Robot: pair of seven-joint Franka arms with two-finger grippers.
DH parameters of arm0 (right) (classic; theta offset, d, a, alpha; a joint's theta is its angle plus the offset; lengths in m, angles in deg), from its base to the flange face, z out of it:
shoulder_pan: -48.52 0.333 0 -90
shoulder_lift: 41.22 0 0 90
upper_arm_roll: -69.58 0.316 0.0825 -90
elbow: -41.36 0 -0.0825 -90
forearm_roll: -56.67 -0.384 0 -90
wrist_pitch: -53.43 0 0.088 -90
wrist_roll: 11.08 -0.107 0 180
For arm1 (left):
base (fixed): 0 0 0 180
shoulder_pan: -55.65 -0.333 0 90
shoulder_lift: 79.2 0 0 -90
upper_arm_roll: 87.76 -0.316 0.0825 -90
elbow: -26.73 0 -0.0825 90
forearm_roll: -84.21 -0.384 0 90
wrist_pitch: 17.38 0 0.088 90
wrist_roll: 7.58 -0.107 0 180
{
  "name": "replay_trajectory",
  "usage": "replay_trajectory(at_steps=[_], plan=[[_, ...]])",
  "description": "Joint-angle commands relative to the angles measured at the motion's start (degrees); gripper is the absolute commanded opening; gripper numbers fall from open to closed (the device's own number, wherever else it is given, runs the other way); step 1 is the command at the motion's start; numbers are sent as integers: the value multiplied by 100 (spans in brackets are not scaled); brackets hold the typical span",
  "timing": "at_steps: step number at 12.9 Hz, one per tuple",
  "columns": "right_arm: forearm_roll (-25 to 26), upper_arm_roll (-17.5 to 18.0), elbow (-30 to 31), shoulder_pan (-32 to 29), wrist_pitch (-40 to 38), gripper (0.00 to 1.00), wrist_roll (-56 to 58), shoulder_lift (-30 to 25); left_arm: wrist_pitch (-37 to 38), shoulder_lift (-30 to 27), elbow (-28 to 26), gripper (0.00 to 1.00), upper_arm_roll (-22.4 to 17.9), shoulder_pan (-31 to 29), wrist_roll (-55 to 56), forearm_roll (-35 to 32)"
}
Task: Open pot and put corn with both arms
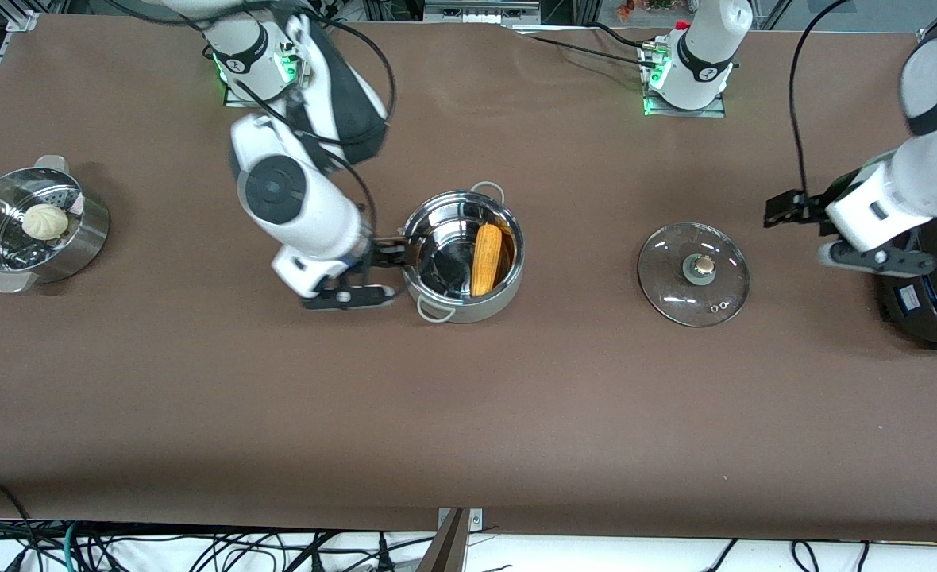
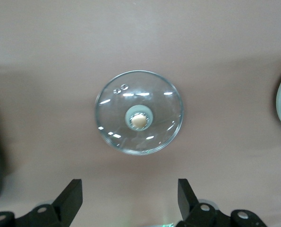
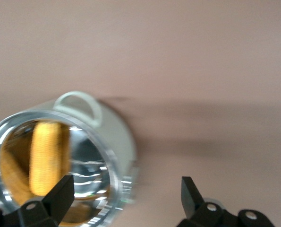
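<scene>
The corn is seen inside the pot; the right end effector is spread empty at its rim; the left end effector is parted, empty, near the lid.

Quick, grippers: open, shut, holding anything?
Left gripper: open, empty, over the table by the lid.
Right gripper: open, empty, beside the pot.

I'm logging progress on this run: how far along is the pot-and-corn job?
Nearly finished. The shallow shiny steel pot stands open; its round glass lid lies on the table toward the left arm's end. The yellow-orange corn cob lies inside the pot. The right gripper, open, sits beside the pot; the left gripper, open, is over the table beside the lid. Nothing is held.
</scene>
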Motion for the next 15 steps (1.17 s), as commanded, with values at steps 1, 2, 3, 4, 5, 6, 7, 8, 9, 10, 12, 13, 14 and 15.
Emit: replay_trajectory(at_steps=[1, 2, 3, 4, 5, 6, 7, 8, 9, 10, 12, 13, 14, 15], plan=[[172, -775, 142, 47, -543, 100, 701, -496, 639, 109, 1013, 87, 37, 16, 327, -235], [163, -1188, 133, 65, -797, 100, 1290, -506, 701, 109, 1155, 87, 28, 16, 337, -235], [128, -1453, 72, 39, -1000, 100, 1687, -567, 702, 118, 1174, 90, 20, 16, 328, -235], [101, -1473, 115, -205, -1019, 100, 1839, -777, 702, 118, 1165, 100, 11, -27, 293, -227], [32, -1212, 90, -834, -1045, 100, 1927, -848, 702, 118, 1165, 100, 11, -97, 275, -209], [31, -705, 81, -1476, -1063, 100, 1928, -988, 702, 109, 1148, 100, 19, -107, 275, -174], [153, -273, 141, -2004, -1072, 100, 1911, -1286, 702, 109, 1148, 100, 72, -168, 267, -165], [424, 140, 316, -2418, -1150, 100, 1928, -1524, 693, 109, 1130, 100, 229, -333, 266, -139], [757, 536, 614, -2797, -1186, 100, 1928, -1822, 693, 100, 1095, 100, 300, -448, 249, -52], [987, 853, 973, -3053, -1160, 100, 1833, -2129, 693, 91, 1078, 100, 292, -458, 231, -16], [989, 1354, 1782, -3685, -523, 100, 1744, -2675, 693, 100, 1077, 100, 292, -484, 231, -7], [1024, 1531, 2012, -3775, -388, 100, 1744, -2834, 693, 100, 1069, 100, 301, -493, 231, -7], [1024, 1533, 2014, -3776, -430, 100, 1796, -2844, 693, 100, 1069, 100, 301, -493, 240, -7], [1007, 1533, 1988, -3785, -439, 100, 1805, -2827, 693, 100, 1069, 100, 301, -493, 240, 2]])
